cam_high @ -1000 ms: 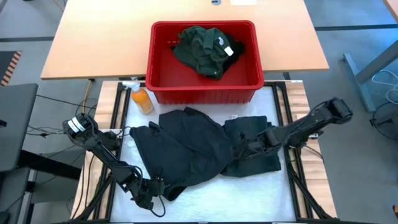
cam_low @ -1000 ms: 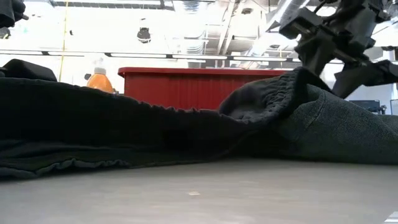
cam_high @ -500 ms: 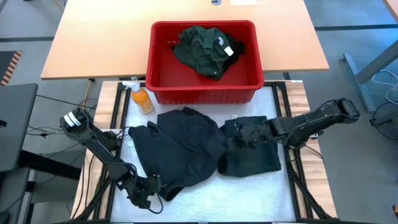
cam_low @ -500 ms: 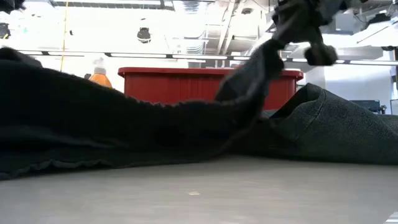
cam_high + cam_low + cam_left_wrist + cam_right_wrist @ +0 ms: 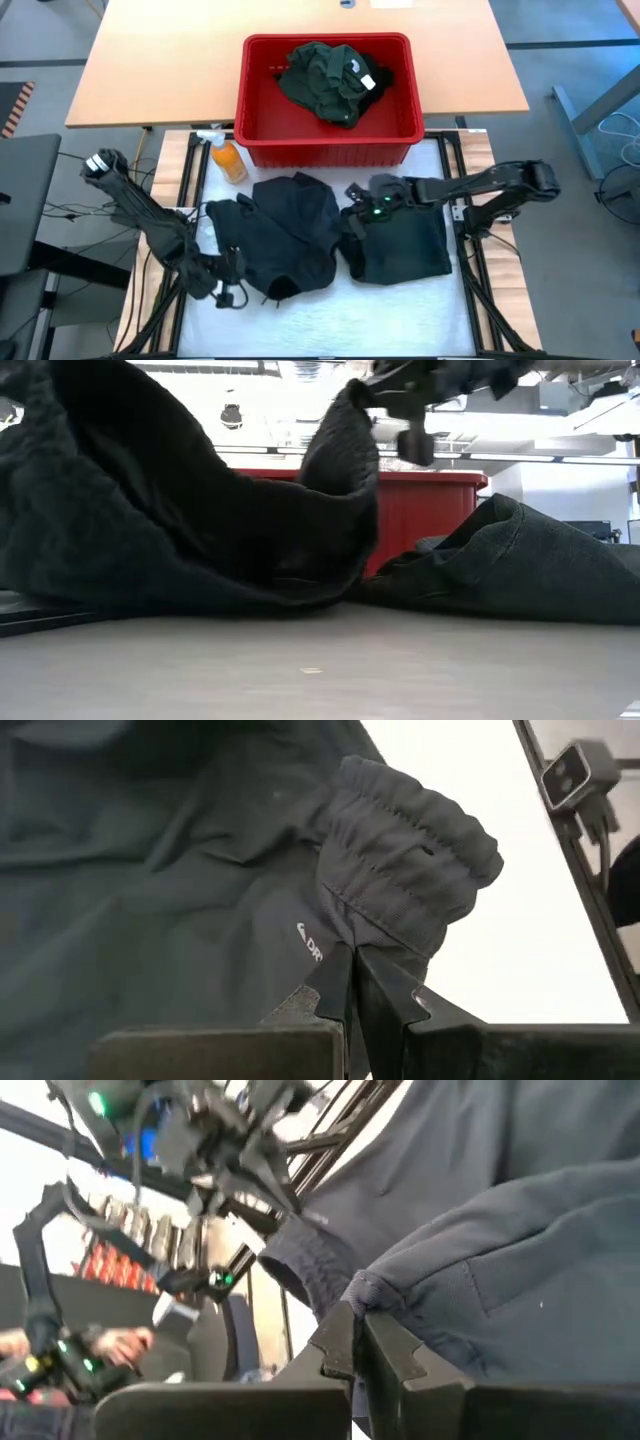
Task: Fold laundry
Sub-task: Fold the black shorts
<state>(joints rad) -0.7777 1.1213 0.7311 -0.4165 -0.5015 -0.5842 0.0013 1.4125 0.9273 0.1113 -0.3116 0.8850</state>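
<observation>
A black garment (image 5: 285, 235) of the laundry lies bunched on the white mat, with both grippers shut on it. My left gripper (image 5: 234, 283) has its near left part; my right gripper (image 5: 353, 220) has its right edge. A second dark garment (image 5: 405, 248) lies flat on the mat to the right. The low view shows the black garment (image 5: 150, 510) raised at both ends, its middle sagging onto the table. A green shirt (image 5: 325, 78) lies crumpled in the red basket (image 5: 260, 120). My left gripper pinches the black cloth between its two fingers (image 5: 352, 982), just beside a gathered elastic band (image 5: 400, 840) and a small white logo. The fingers slant down from the near left. The cloth is lifted there and hangs slack toward the mat. My right gripper pinches a folded edge of the black garment (image 5: 362, 1292) between its two fingers, coming nearly level from the table's right. That edge (image 5: 345, 430) is lifted well above the table and the cloth drapes down from it to the table.
The red basket stands at the mat's far edge. An orange bottle (image 5: 228, 158) lies at the far left corner of the mat. A bare strip of mat (image 5: 330, 315) lies along the near edge. Black frame rails (image 5: 470, 270) run along both sides.
My right gripper has shut on the black garment's right edge and carried it up and toward the table's left. My left gripper has risen and drawn back from the near edge with its part. The garment is now raised at both ends and bunched narrower.
</observation>
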